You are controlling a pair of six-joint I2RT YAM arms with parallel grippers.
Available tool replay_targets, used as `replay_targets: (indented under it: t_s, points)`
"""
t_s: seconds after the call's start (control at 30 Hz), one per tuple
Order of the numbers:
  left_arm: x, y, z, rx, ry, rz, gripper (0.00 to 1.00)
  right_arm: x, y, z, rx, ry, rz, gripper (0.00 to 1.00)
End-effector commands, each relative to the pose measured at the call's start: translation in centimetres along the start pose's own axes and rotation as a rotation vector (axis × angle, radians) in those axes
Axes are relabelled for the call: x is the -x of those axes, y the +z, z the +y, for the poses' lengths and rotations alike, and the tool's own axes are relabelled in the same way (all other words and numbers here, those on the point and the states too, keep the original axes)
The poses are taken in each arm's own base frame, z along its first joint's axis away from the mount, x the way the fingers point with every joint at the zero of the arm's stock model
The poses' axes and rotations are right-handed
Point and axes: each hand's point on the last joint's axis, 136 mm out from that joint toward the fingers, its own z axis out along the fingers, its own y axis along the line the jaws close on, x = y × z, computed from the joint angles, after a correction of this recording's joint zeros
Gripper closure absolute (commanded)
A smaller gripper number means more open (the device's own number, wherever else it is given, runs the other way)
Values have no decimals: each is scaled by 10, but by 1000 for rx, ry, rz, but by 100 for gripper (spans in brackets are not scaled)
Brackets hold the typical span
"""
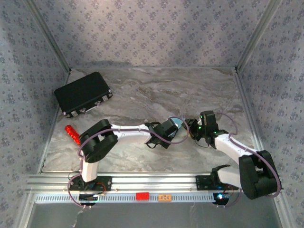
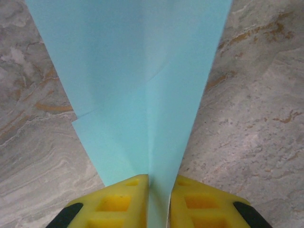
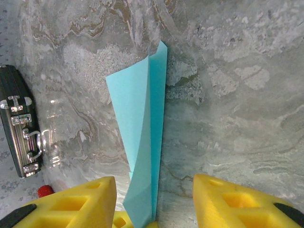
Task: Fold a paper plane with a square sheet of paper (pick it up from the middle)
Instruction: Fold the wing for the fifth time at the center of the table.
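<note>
at the far left of the marble-patterned bench (image 1: 156,90), the overhead view shows a black case (image 1: 83,99) lying flat near the back corner, its metal latches facing the near side. a small red stick (image 1: 72,133) lies nearer, well apart from the case and just beside the left arm's elbow. the left arm (image 1: 128,134) reaches across to the middle of the bench, where the left end effector (image 1: 174,128) meets a sliver of light cyan-blue paper. this is the paper plane (image 1: 176,122), which sits between the two end effectors. in the left wrist view, the left end effector (image 2: 158,205) has its yellow fingers (image 2: 118,202) drawn in close on either side of the plane's narrow end but slightly open, not pinching it along the centre crease. from there the paper plane (image 2: 137,85) widens away from the camera over the bench, with layered flaps showing on either side of the crease. in the right wrist view, the paper plane (image 3: 147,123) stands on edge as a slim pointed shape, its tip toward the far side. its lower end sits between the yellow fingers (image 3: 237,204) of the right end effector (image 3: 154,209). these fingers stand wide apart, open, and the right-hand finger is clear of the paper. the black case (image 3: 19,123) and the red stick (image 3: 45,191) show at the left edge of that view. in the overhead view, the right end effector (image 1: 192,129) is just beside the plane, with its arm bending back to the right.
</note>
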Motion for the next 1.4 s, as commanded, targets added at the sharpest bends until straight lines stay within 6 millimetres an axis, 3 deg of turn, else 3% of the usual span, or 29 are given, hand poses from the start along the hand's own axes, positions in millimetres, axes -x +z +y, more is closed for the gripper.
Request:
replay_targets:
  t_s: [0.0,0.33,0.7,0.8,0.93,1.07,1.37]
  points:
    - [0,2,-5,-37,-7,6,81,-6,3,-12,-29,2,24,52]
    - [0,1,-3,-44,-17,0,82,-11,18,10,53,0,102,51]
    - [0,1,-3,-44,-14,0,84,-3,36,24,61,-2,134,51]
    - [1,0,-2,-40,-11,-7,84,-2,39,21,48,1,148,57]
    - [2,-3,-2,-36,-5,-22,84,-4,41,18,32,5,163,79]
    - [9,-9,-1,-2,37,-60,81,-6,40,19,39,11,167,90]
    - [14,-10,-6,97,125,-77,79,-6,37,25,76,54,158,98]
